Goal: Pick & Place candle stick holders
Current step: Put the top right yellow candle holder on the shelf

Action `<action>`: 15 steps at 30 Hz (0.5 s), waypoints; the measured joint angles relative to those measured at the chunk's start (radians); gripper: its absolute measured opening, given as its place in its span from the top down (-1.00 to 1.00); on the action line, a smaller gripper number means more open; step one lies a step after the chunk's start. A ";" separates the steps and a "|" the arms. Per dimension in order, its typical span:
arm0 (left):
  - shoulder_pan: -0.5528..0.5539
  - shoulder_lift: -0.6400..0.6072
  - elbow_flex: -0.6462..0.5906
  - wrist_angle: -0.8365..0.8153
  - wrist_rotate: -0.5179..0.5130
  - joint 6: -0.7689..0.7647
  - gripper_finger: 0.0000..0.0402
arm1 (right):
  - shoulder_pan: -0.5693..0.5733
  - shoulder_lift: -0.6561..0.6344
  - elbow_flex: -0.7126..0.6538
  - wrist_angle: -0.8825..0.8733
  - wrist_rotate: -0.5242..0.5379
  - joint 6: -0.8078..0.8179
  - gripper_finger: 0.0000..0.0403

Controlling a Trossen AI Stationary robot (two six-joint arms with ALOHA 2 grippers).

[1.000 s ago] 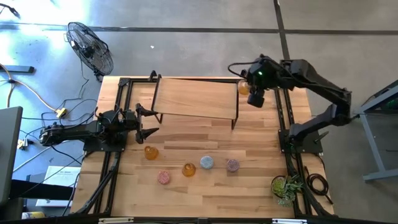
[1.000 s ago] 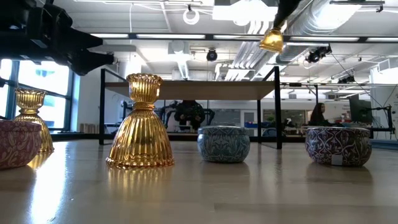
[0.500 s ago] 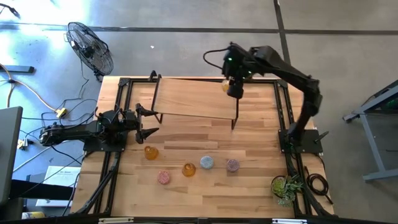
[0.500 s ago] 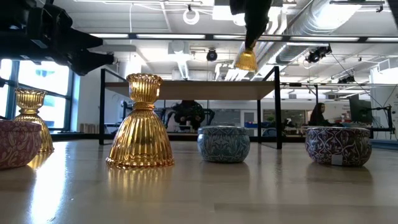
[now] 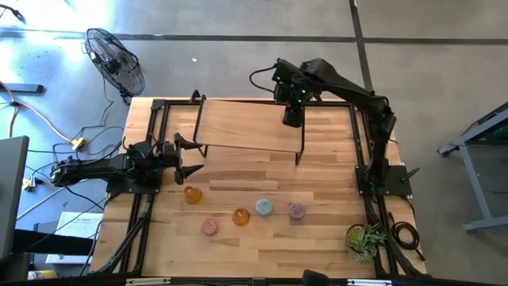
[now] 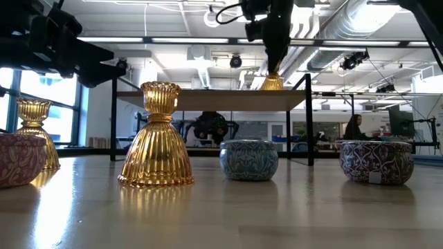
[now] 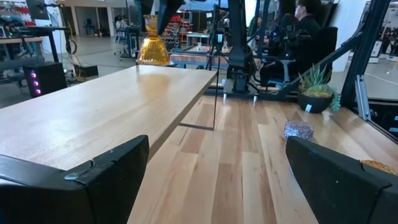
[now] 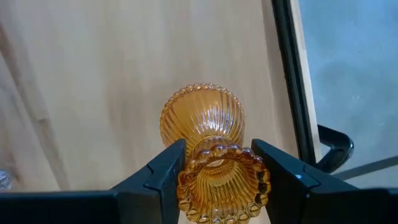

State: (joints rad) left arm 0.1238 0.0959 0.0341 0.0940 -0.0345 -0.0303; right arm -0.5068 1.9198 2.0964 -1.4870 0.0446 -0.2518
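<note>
My right gripper (image 5: 291, 117) stands over the far right part of the raised wooden shelf (image 5: 238, 127), shut on an amber-orange flask-shaped candle stick holder (image 8: 204, 118). The holder's wide base (image 6: 271, 84) is at or just above the shelf top. Two more amber holders (image 5: 193, 194) (image 5: 240, 216) stand on the table on their bases. So do the low round pink (image 5: 209, 226), light blue (image 5: 263, 208) and mauve (image 5: 296, 210) ones. My left gripper (image 5: 193, 156) waits open and level by the shelf's left end. My right gripper pinches the amber holder's narrow neck at its beaded rim (image 8: 186, 173) between the two fingers. The fingers come from above, pointing steeply down. The holder hangs upright below them, wide base down. Whether the base (image 7: 152, 60) rests on the shelf, I cannot tell.
The shelf stands on thin black legs (image 5: 301, 151) across the table's far half. A small potted plant (image 5: 365, 238) sits at the near right corner. A floor fan (image 5: 115, 59) stands beyond the far left corner. Black rails (image 5: 151, 151) run along both sides.
My right gripper has swung from beyond the shelf's right end toward the table's left, and gone down over the shelf's far right part. It has tipped more steeply downward. The amber holder has come with it, upright, down to the shelf top.
</note>
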 joint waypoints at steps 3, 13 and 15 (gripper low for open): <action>0.000 0.000 0.000 -0.002 0.000 0.000 -0.86 | 0.000 0.001 0.000 0.022 0.041 0.012 0.17; 0.000 0.000 0.000 -0.046 0.001 0.000 -0.86 | -0.015 0.001 -0.006 0.019 -0.023 0.015 0.16; 0.000 0.000 0.000 -0.045 0.001 0.000 -0.86 | -0.017 0.001 -0.007 0.018 -0.025 0.022 0.16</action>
State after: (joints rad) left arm 0.1238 0.0956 0.0340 0.0488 -0.0338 -0.0307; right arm -0.5239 1.9205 2.0895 -1.4692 0.0199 -0.2300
